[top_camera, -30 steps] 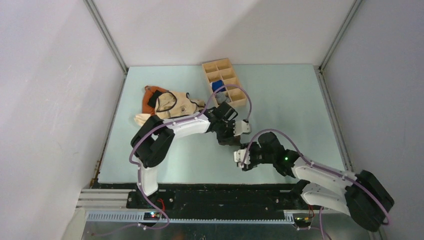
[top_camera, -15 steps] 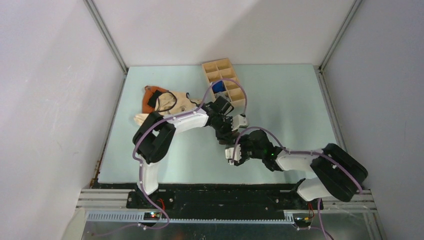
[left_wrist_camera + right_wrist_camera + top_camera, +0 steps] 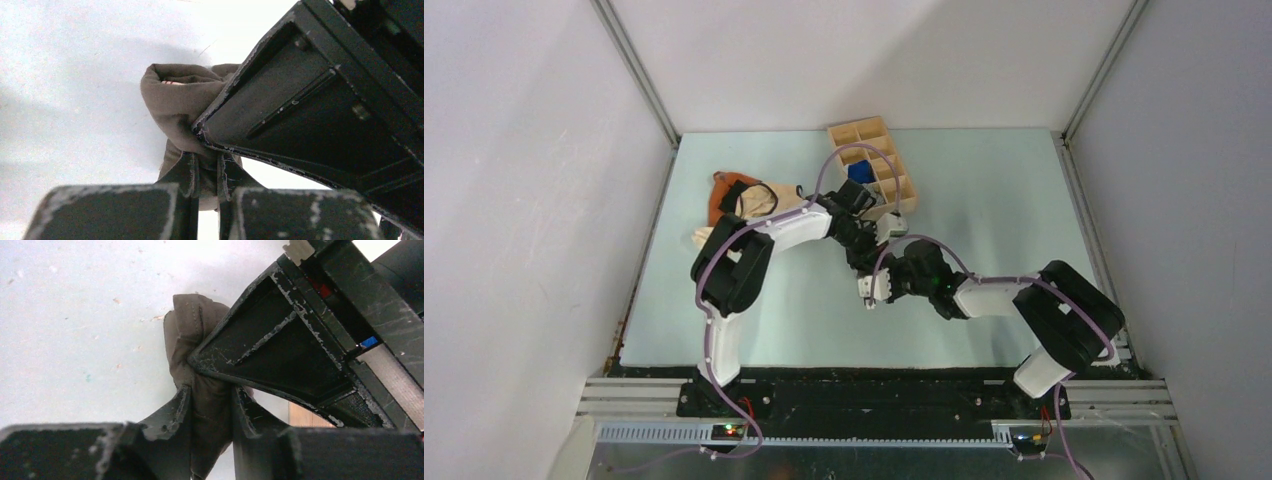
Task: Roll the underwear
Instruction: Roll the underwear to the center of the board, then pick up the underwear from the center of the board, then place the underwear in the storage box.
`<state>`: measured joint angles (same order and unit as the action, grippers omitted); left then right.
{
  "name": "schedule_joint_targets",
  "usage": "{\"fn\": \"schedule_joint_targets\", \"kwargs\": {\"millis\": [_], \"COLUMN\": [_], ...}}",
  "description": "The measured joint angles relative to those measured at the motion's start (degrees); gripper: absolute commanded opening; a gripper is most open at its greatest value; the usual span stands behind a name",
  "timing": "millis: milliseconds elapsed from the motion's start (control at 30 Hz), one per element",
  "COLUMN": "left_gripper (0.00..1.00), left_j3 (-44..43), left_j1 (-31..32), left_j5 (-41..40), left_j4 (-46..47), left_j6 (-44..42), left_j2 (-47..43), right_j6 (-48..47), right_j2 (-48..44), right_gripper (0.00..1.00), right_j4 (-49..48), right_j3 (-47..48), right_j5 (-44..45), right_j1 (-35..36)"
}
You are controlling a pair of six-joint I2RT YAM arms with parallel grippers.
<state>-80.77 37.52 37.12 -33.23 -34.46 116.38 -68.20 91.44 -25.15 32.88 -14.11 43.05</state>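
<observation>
The underwear (image 3: 175, 100) is a bunched, dark olive-brown bundle held just above the pale table between my two grippers. My left gripper (image 3: 207, 167) is shut on its lower fold, and the right arm's black finger (image 3: 300, 110) presses in from the upper right. In the right wrist view the underwear (image 3: 192, 335) hangs as a narrow twisted wad, with my right gripper (image 3: 210, 400) closing on a thick strip of it. In the top view the left gripper (image 3: 864, 255) and the right gripper (image 3: 874, 290) meet near the table's middle and hide the fabric.
A wooden compartment box (image 3: 874, 165) stands at the back centre with a small blue roll (image 3: 858, 172) in one cell, close behind the left wrist. A cream-and-orange garment (image 3: 749, 200) lies at the back left. Grey walls enclose the table.
The right gripper has moved left and away from the bases, staying close to the left one. The right gripper's jaws closed in on the fabric. The left grip has not changed.
</observation>
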Motion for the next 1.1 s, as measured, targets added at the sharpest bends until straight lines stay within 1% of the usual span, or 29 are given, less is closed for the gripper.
{"fn": "schedule_joint_targets", "kwargs": {"millis": [33, 100, 133, 167, 200, 233, 267, 300, 333, 400, 500, 700, 800, 933, 1100], "left_gripper": [0.03, 0.16, 0.32, 0.42, 0.72, 0.86, 0.96, 0.98, 0.99, 0.99, 0.99, 0.99, 0.99, 0.99, 0.99], "left_j3": [-0.3, -0.9, -1.2, -1.4, -1.5, -1.6, -1.7, -1.7, -1.7, -1.5, -1.5, -0.9, 1.3, 7.1, 13.1], "left_j1": [-0.5, -1.5, -2.0, -2.4, -2.8, -3.1, -3.5, -3.8, -4.7, -6.3, -9.5, -19.5, -21.8, -22.1, -22.1], "left_j5": [0.2, 0.4, 0.6, 0.6, 0.7, 0.9, 1.7, 2.0, 2.8, 4.7, 5.5, 5.3, 5.2, 5.3, 4.8], "left_j4": [-0.3, -1.0, -1.4, -1.6, -1.6, -1.5, -1.8, -2.7, -3.5, -4.7, -8.1, -10.6, -10.8, -11.0, -11.9], "left_j6": [0.0, 0.0, 0.0, 0.1, 0.2, 0.5, 1.2, 1.8, 3.2, 5.2, 9.0, 12.7, 13.5, 14.1, 14.1], "left_j2": [0.2, 0.5, 0.6, 0.7, 0.7, 0.8, 0.8, 0.7, 0.7, 0.5, -1.2, -11.4, -16.7, -22.2, -26.9], "right_j6": [0.0, -0.1, -0.3, -0.6, -0.9, -1.0, -1.0, -0.9, -0.9, -0.5, 0.8, 0.2, -2.6, -6.8, -10.4], "right_j2": [0.7, 1.7, 2.1, 2.6, 2.8, 3.0, 3.1, 3.1, 3.1, 2.8, 0.7, -3.6, -3.2, 0.9, 12.6], "right_gripper": [0.18, 0.05, 0.00, 0.00, 0.00, 0.00, 0.00, 0.00, 0.00, 0.00, 0.00, 0.00, 0.00, 0.00, 0.00], "right_j4": [1.5, 4.5, 5.7, 7.5, 8.5, 10.1, 11.5, 14.2, 15.7, 20.1, 30.0, 49.2, 56.8, 64.6, 70.3], "right_j3": [1.5, 4.5, 5.6, 7.0, 7.8, 8.7, 9.5, 10.5, 10.9, 13.0, 17.6, 29.7, 36.2, 46.0, 61.8], "right_j5": [0.0, -0.1, -0.1, -0.1, -0.3, -0.4, -0.7, -1.2, -2.1, -3.8, -6.6, -9.4, -9.5, -8.5, -4.8], "right_j1": [-0.1, -0.2, -0.2, -0.3, -0.3, -0.4, -0.5, -0.8, -1.1, -2.2, -4.6, -11.0, -13.8, -18.6, -23.8]}}
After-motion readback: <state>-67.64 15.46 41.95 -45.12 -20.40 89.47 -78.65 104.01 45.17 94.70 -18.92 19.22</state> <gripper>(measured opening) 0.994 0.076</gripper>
